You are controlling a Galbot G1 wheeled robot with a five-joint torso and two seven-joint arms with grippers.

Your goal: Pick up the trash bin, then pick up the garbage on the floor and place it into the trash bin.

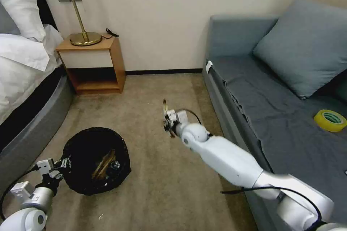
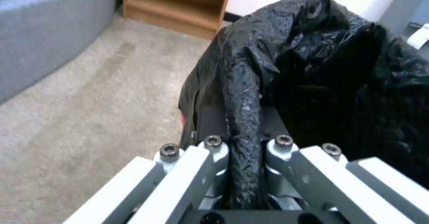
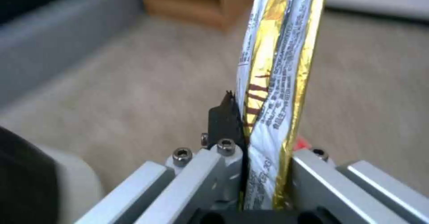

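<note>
Between tool [image 3: 263, 170] fingers, snack wrapper [image 3: 272, 83], base hidden.

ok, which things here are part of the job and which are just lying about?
Job:
trash bin, rim held by left gripper
snack wrapper, held in right gripper
litter in the bin

Lying about:
yellow tape roll on sofa
lamp
nightstand

A bedroom, as in a home or hotel, is shown. A bed [image 1: 21, 61] with white pillows and linen is seen beside a wooden nightstand [image 1: 92, 65] carrying a brass lamp [image 1: 77, 11]. A grey sofa [image 1: 285, 115] with a cushion [image 1: 307, 47] is set on beige carpet [image 1: 159, 173].
</note>
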